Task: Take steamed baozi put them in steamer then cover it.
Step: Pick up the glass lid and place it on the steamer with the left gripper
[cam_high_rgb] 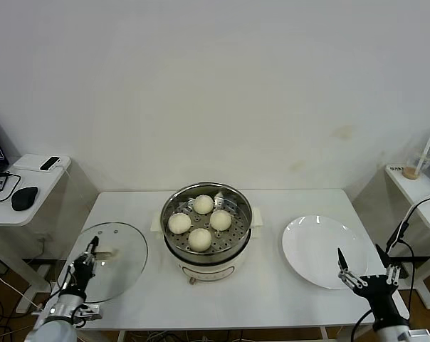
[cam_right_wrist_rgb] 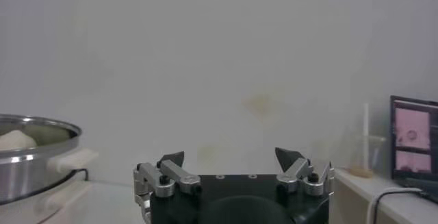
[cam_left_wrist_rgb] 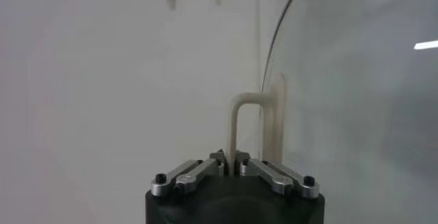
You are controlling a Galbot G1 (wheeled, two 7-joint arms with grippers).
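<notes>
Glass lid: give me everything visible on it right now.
The lid is a round clear glass disc with a thin metal rim and a cream-white bar handle. It lies flat on the table, to the robot's left of the steamer and apart from it, so the steamer is uncovered. The left gripper is shut on the handle.

At centre frame I see the steamer [cam_high_rgb: 206, 229] in shiny polished steel with a perforated metal tray, sitting on a glossy white plastic base. The four baozi [cam_high_rgb: 200, 239] look smooth, matt, cream dough. Lower left, the cover [cam_high_rgb: 115, 260] is clear glass with a cream plastic handle. Lower right, the plate [cam_high_rgb: 322, 251] looks glossy white. The tabletop [cam_high_rgb: 272, 299] is matt white. My left claw [cam_left_wrist_rgb: 229, 160] shows brushed metal links on black plastic.
</notes>
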